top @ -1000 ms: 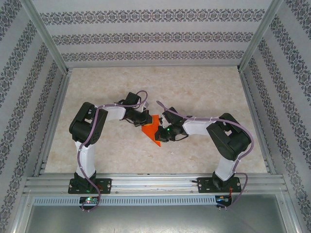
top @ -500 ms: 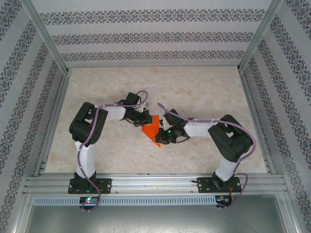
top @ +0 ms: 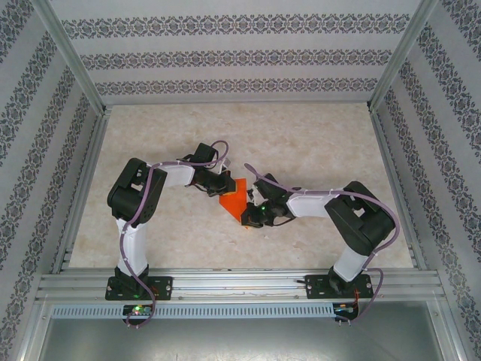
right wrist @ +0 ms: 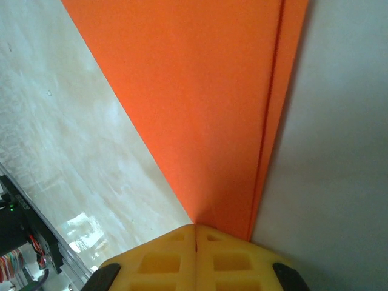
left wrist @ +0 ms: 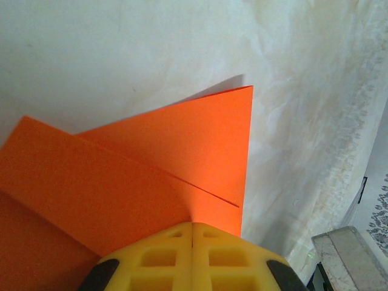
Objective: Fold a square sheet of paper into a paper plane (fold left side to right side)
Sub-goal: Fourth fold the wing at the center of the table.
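Since a second ago, my right gripper (top: 252,214) has slid nearer my bases along the sheet of paper (top: 234,199); my left gripper (top: 223,184) has stayed put. Both are clenched, tips resting on the orange paper. I judge the left pins the folded layers while the right runs down the crease to flatten it. I count one sheet, partly folded, mid-table (top: 301,143) between two grippers.
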